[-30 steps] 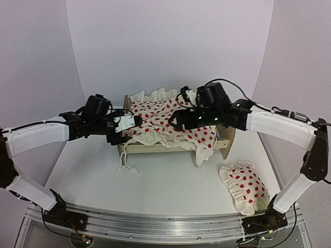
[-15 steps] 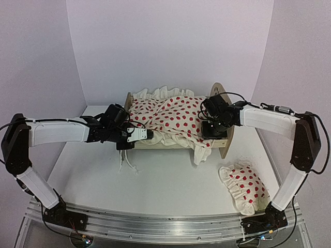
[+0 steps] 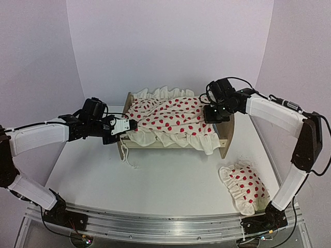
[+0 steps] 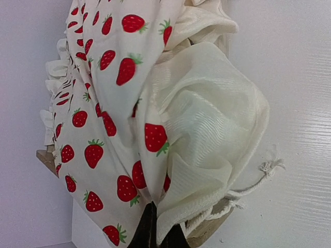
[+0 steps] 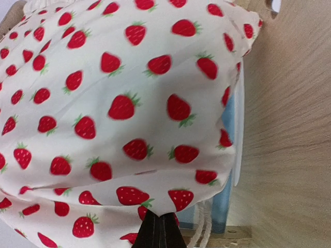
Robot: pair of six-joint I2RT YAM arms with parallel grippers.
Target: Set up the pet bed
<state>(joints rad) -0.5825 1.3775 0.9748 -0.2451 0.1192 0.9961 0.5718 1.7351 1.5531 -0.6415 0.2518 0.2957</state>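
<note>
The pet bed (image 3: 229, 133) stands mid-table, mostly under the cream strawberry-print blanket (image 3: 170, 116), with the headboard, footboard and front rail of its plywood frame showing. My left gripper (image 3: 128, 125) is shut on the blanket's left end by the footboard. In the left wrist view the black fingertips (image 4: 147, 232) pinch folded cloth (image 4: 207, 129) above a wooden edge (image 4: 207, 235). My right gripper (image 3: 213, 114) is shut on the blanket's right end at the headboard. The right wrist view shows that gripper (image 5: 160, 230) holding the printed cloth (image 5: 129, 103), with a strip of blue mattress (image 5: 227, 206) and the headboard (image 5: 289, 129) beside it.
A matching strawberry-print pillow (image 3: 243, 188) lies on the table at the front right, apart from the bed. A white cord (image 3: 126, 161) trails from the bed's near left corner. White walls close in behind and on both sides.
Both grippers have shut on the blanket. The left one drew back to the left, the right one moved right toward the headboard, and the blanket now lies stretched flatter over the bed.
</note>
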